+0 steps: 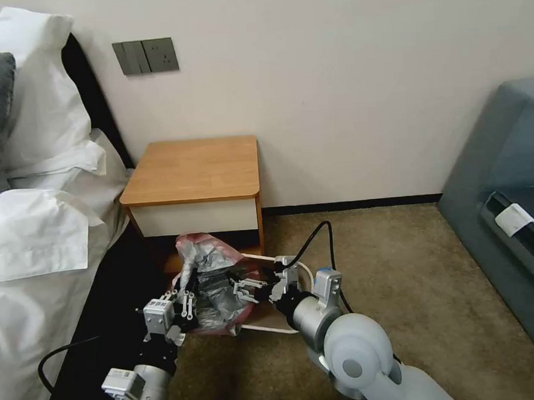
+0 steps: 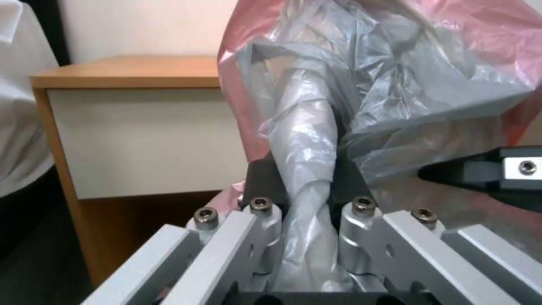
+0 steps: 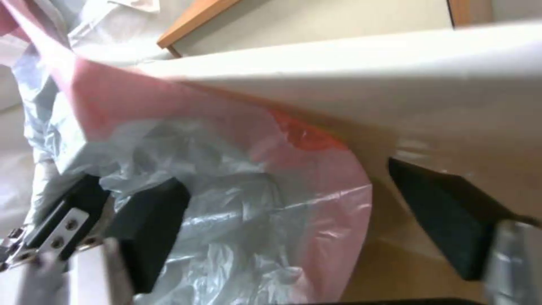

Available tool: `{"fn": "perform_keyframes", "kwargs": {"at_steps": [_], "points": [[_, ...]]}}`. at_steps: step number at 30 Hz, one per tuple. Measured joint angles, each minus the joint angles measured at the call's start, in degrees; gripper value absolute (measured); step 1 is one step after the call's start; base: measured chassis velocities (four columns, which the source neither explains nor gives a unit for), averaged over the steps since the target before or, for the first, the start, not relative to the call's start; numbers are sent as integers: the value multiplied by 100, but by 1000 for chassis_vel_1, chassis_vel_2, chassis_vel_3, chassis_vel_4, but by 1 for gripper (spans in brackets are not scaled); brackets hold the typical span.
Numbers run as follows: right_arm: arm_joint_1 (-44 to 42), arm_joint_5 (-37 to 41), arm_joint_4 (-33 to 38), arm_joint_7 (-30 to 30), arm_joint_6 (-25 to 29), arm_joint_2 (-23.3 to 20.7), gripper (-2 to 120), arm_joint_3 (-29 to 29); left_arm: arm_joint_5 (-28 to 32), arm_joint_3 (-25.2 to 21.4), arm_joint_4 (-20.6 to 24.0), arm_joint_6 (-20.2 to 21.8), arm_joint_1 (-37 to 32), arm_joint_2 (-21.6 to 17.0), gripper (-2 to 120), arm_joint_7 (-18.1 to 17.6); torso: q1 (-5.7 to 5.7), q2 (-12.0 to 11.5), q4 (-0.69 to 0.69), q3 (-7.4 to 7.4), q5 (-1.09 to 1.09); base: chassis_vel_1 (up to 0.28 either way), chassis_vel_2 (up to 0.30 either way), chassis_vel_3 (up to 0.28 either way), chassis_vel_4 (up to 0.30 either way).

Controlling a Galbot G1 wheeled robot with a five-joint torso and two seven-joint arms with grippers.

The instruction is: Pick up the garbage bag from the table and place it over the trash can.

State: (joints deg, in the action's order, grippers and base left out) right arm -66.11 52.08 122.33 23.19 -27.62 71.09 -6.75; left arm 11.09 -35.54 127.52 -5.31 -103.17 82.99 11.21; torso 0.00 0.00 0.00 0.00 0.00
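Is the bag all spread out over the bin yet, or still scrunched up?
Still mostly scrunched. The garbage bag bunches up over the trash can, a twisted strip pinched in the left end effector; the right end effector is open.

The left gripper [image 1: 188,292] and right gripper [image 1: 243,286] face each other low over the floor, with the garbage bag [image 1: 214,275] between them. The bag's bunched film sits between the left gripper's fingers [image 2: 265,182]. The trash can [image 1: 287,328] stands under the right gripper, the bag's pink edge between that gripper's spread fingers [image 3: 446,212]. The bedside table [image 1: 196,168] stands beyond both grippers, against the wall. The bed [image 1: 34,238] lies left of the left gripper.
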Motion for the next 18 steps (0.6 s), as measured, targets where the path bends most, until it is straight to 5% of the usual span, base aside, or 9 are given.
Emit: {"fn": "perform_keyframes", "kwargs": {"at_steps": [18], "points": [[-17, -259, -39, -182, 85, -41, 24, -50, 5, 51, -20, 16, 9, 6, 9, -2, 0, 0, 0, 0, 0, 0, 0, 0, 0]]}}
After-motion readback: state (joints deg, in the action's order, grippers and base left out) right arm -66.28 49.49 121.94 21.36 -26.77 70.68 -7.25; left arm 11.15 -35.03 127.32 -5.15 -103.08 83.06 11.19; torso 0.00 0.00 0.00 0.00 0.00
